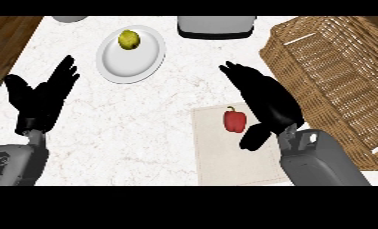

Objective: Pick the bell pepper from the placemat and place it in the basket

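Head view, looking steeply down. The white marbled counter fills the field, with a strip of brown wood at its upper left corner. A woven wicker basket occupies the right side, its long axis running from the top towards the lower right. A pale rectangular placemat lies at lower centre, just left of the basket. A white plate sits at upper left and carries a yellow-green fruit near its upper rim. A grey appliance is cut by the top edge.

The right hand lies between placemat and basket, fingers straight and spread, holding nothing; its thumb points down beside the pepper (contact cannot be judged). The left hand rests at the left edge, fingers straight and raised, likewise empty.

The red bell pepper stands on the upper middle part of the placemat, stem upward, well outside the basket.
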Controlling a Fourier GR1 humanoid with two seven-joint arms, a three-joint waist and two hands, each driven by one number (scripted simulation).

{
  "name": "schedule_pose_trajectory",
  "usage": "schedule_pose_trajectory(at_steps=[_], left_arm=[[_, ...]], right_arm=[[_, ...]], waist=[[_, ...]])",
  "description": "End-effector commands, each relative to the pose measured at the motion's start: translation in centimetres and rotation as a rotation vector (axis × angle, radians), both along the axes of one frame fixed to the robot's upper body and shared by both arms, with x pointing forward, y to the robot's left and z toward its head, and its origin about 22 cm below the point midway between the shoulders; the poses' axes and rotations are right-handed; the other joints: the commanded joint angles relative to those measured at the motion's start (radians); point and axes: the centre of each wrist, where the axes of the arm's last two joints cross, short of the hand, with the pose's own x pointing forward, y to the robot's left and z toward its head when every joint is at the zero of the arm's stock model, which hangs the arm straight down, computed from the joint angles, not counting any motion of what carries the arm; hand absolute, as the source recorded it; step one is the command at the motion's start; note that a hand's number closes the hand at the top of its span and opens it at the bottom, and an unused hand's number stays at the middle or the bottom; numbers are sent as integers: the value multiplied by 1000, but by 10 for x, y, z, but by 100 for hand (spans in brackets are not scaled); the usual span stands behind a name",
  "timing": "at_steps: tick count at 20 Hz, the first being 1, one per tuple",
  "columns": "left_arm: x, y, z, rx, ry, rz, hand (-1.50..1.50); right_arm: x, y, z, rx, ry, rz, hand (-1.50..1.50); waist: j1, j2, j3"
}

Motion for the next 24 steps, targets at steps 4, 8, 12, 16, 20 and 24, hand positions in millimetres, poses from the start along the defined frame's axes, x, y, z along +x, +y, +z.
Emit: schedule_pose_trajectory(at_steps=[4, 8, 12, 16, 20, 24], left_arm=[[-7, 8, -4, 7, -3, 8, 0], [-19, -12, 8, -23, 11, -1, 0], [6, -6, -9, -25, 15, -13, 0], [-1, -12, -11, -8, -3, 10, 0], [-19, -6, 2, 0, 12, 4, 0], [-4, 14, -3, 1, -5, 14, 0]], right_arm=[[17, -7, -57, -83, 53, -39, -150], [25, 2, -55, -115, 109, -47, -150], [29, 2, -67, -124, 96, -45, -150], [36, -17, -60, -152, 111, -24, -150], [24, -12, -64, -124, 115, -6, -150], [21, -42, -84, -84, 140, 29, -150]], waist=[[3, -1, 0], [5, -4, 0], [-2, -2, -1], [-2, -2, -1], [0, -3, 0], [-2, -2, 0]])
